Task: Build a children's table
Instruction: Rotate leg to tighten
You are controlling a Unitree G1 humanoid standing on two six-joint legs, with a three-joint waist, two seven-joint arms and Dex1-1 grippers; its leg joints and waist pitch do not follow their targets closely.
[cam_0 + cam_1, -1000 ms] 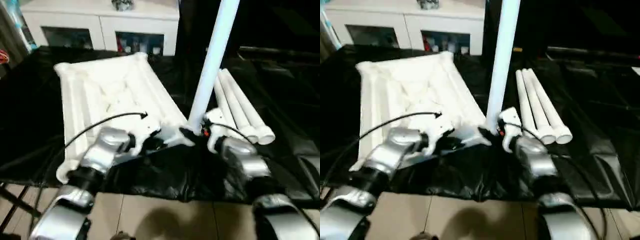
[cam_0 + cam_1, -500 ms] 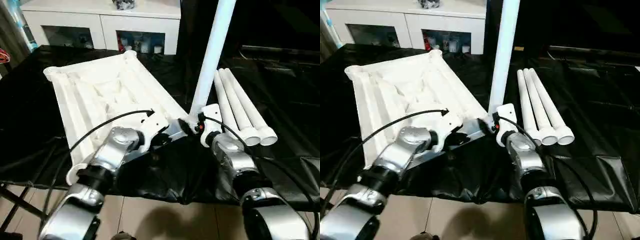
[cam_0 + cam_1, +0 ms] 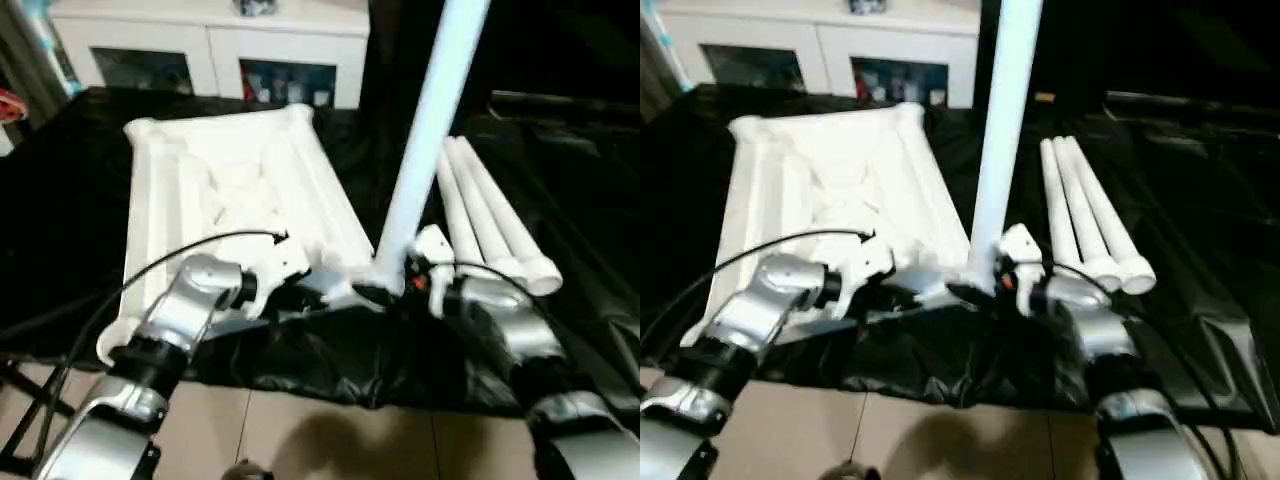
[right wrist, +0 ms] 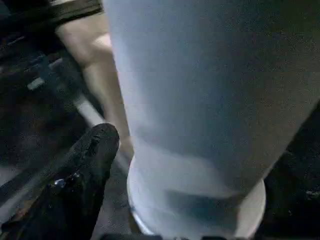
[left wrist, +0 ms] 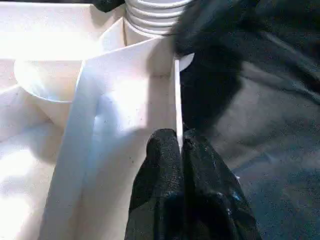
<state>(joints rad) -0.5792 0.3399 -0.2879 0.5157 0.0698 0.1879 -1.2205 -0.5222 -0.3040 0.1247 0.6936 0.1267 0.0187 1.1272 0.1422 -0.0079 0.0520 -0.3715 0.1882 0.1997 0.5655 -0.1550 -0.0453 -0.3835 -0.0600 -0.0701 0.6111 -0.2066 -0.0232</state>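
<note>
We've got the children's table (image 3: 230,190) top upside down on the desk (image 3: 60,230), left gripper (image 5: 179,150) pinching its thin rim. Right gripper (image 3: 405,290) fingers spread around the upright leg (image 3: 425,140): light, stiff, slick, so grip low.

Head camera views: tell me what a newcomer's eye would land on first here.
First, the one white leg standing upright in the near right corner socket of the upside-down tabletop, which lies ribbed side up on the black-sheeted table. Then the left gripper, its fingers pinched on a thin rib by that corner, and the right gripper at the leg's base. Three spare legs lie side by side to the right.
</note>
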